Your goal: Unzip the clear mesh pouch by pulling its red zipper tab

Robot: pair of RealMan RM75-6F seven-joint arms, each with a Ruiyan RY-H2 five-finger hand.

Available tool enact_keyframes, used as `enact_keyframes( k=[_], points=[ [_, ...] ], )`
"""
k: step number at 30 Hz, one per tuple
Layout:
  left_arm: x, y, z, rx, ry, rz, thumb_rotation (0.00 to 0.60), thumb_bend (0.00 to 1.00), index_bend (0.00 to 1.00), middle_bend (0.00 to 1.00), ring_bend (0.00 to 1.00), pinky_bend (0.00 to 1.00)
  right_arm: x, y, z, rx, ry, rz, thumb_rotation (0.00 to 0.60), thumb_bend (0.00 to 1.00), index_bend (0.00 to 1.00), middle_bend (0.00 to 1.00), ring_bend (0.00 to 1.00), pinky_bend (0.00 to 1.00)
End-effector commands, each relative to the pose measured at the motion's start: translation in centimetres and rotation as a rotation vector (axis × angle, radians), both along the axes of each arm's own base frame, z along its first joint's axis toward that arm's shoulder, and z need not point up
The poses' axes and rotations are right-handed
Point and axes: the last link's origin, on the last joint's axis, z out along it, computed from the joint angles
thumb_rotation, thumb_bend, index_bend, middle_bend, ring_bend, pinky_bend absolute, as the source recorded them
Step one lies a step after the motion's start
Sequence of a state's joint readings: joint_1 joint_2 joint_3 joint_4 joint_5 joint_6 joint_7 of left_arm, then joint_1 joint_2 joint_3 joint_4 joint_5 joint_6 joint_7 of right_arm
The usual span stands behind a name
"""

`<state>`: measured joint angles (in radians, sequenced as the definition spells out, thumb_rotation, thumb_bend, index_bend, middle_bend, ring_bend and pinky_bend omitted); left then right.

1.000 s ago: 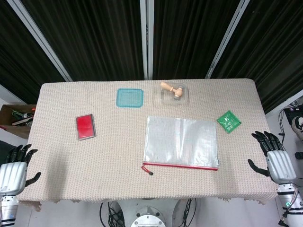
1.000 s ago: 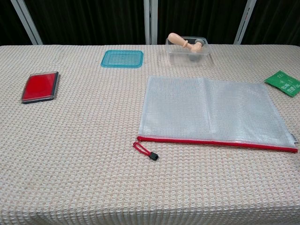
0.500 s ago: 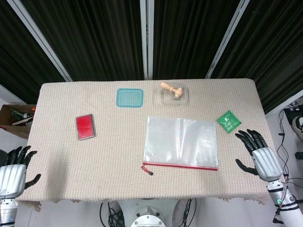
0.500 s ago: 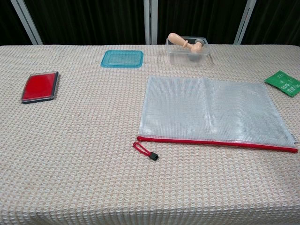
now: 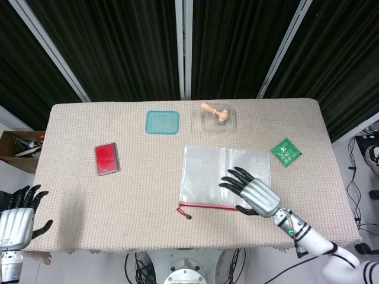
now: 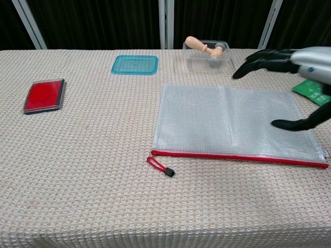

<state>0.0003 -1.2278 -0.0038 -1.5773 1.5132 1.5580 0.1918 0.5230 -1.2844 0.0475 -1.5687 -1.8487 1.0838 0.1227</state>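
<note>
The clear mesh pouch [image 5: 225,178] is laid flat on the right half of the tabletop [image 5: 142,195], with its red zipper [image 6: 238,157] run along the near edge and seemingly closed from end to end. The red zipper tab [image 6: 159,166] is trailed off the pouch's near-left corner onto the cloth, ended in a small dark toggle. The right hand [image 5: 251,193] is held over the near-right part of the pouch with its fingers spread and nothing in it; it is not touching the mesh. The left hand [image 5: 15,218] is kept off the near-left corner of the tabletop, fingers apart and empty, well apart from the pouch. The step in hand is judged to be the reach, with no pull yet begun. It would be done well if the pouch were pinned flat by one hand while the tab is pinched at its loop and drawn along the zipper line, not lifted, so that the mesh is not bunched. Only the head view shows the left hand and the right forearm; in the chest view the tab's loop and toggle are seen more plainly, and the right hand's height above the mesh is suggested.
</note>
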Motion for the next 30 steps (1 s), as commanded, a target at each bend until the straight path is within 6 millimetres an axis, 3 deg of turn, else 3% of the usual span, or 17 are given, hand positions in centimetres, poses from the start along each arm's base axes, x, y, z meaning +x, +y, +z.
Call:
enact_keyframes(
  k=[1,6,11,23,30],
  points=[
    [-0.2,0.1,-0.1,-0.005,-0.003,0.006,0.600,0.14,0.25,0.12,0.08,0.13,4.4,-1.5,-4.3,0.076,0.079,0.148,0.600,0.16,0.25,0.16,0.00,0.00],
    [-0.6,0.2,-0.1,-0.006,-0.007,0.022,0.600,0.14,0.25,0.12,0.08,0.13,7.1,-2.8,-8.3,0.125,0.141,0.224,0.600,0.15,0.29,0.17,0.00,0.00],
    [-1.1,0.2,-0.1,-0.008,-0.017,0.037,0.600,0.14,0.25,0.12,0.08,0.13,8.1,-3.3,-11.5,0.125,0.182,0.289,0.600,0.17,0.30,0.18,0.00,0.00],
    [-1.7,0.3,-0.1,-0.011,-0.034,0.046,0.600,0.14,0.25,0.12,0.08,0.13,8.8,-3.5,-14.7,0.139,0.161,0.331,0.600,0.18,0.34,0.20,0.00,0.00],
    [-1.8,0.2,0.1,-0.010,-0.035,0.042,0.600,0.14,0.25,0.12,0.08,0.13,9.5,-3.3,-15.9,0.154,0.150,0.359,0.600,0.24,0.37,0.21,0.00,0.00]
  ],
)
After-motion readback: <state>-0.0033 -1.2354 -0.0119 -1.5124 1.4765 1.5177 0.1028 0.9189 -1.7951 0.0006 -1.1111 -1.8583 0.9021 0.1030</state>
